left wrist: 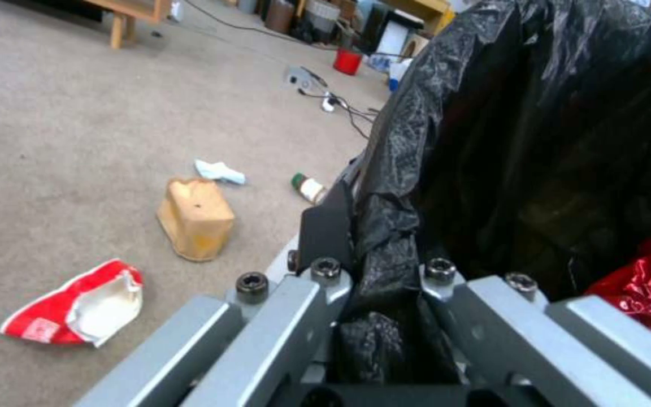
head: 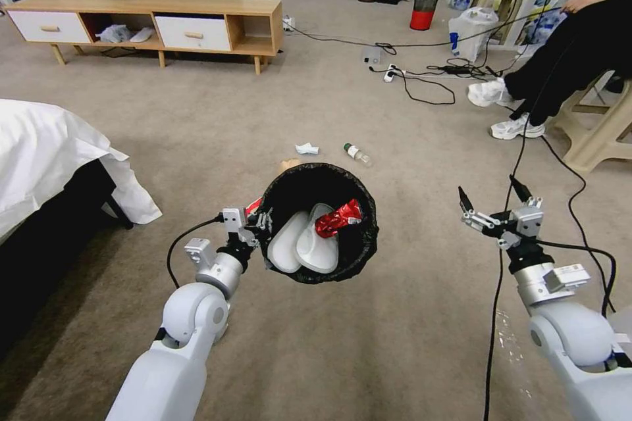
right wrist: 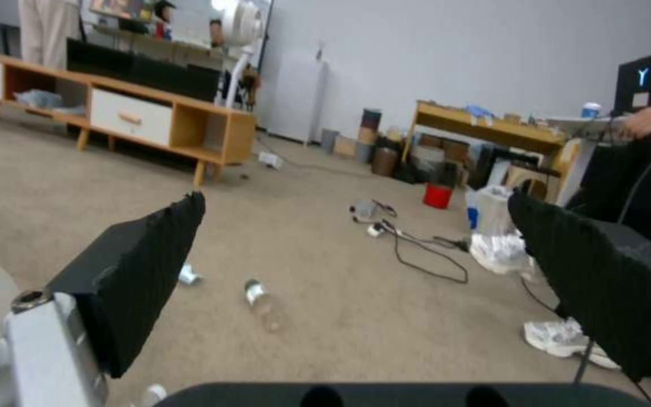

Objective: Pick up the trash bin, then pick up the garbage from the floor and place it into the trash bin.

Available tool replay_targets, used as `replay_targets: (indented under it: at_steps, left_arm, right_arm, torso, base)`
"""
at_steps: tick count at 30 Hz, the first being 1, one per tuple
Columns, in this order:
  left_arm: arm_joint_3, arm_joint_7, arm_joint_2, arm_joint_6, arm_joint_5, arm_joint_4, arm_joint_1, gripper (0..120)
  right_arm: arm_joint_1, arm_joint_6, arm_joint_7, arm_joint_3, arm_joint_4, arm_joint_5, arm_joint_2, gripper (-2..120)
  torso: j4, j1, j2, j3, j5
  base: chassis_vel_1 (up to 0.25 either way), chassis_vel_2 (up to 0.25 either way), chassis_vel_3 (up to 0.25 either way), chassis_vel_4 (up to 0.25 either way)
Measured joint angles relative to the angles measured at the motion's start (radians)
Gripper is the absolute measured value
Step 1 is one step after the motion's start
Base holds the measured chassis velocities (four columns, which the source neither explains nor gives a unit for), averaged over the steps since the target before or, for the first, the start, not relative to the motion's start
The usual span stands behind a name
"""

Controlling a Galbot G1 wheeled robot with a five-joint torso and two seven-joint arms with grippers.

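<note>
The left gripper [head: 261, 220] is clamping the crinkly black-lined rim of the round trash bin [head: 359, 247], holding it above beige carpet (two white slippers [head: 304, 245] and crumpled red foil [head: 338, 218] lying inside). The right gripper [head: 495, 204] is hovering spread wide, empty. A clear bottle [head: 357, 154] is lying ahead.

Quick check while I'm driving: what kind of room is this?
Most likely a carpeted bedroom-style room used as a test space: a bed with a white sheet, a low wooden cabinet, and cables across the floor near stacked clutter.
</note>
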Motion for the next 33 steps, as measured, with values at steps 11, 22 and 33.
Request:
replay_targets:
  at_steps: [11, 22, 33]
  left_arm:
    - [-0.007, -0.003, -0.002, -0.001, -0.004, -0.014, 0.007, 4]
    - [-0.004, -0.005, -0.005, -0.001, -0.005, -0.033, 0.017, 4]
    - [-0.007, -0.006, -0.009, 0.000, -0.006, -0.040, 0.021, 4]
  right_arm:
    - [0.013, 0.013, -0.008, -0.020, -0.050, -0.011, 0.010, 100]
    - [0.008, 0.021, -0.014, -0.024, -0.056, -0.021, 0.012, 100]
    - [0.007, 0.028, -0.017, -0.036, -0.058, -0.031, 0.016, 100]
  torso:
    - [-0.0001, 0.000, 0.000, 0.000, 0.0000]
    - [-0.0001, 0.000, 0.000, 0.000, 0.0000]
    - [-0.0001, 0.000, 0.000, 0.000, 0.0000]
  base:
    - [0.000, 0.000, 0.000, 0.000]
    - [0.000, 0.000, 0.000, 0.000]
    - [0.000, 0.000, 0.000, 0.000]
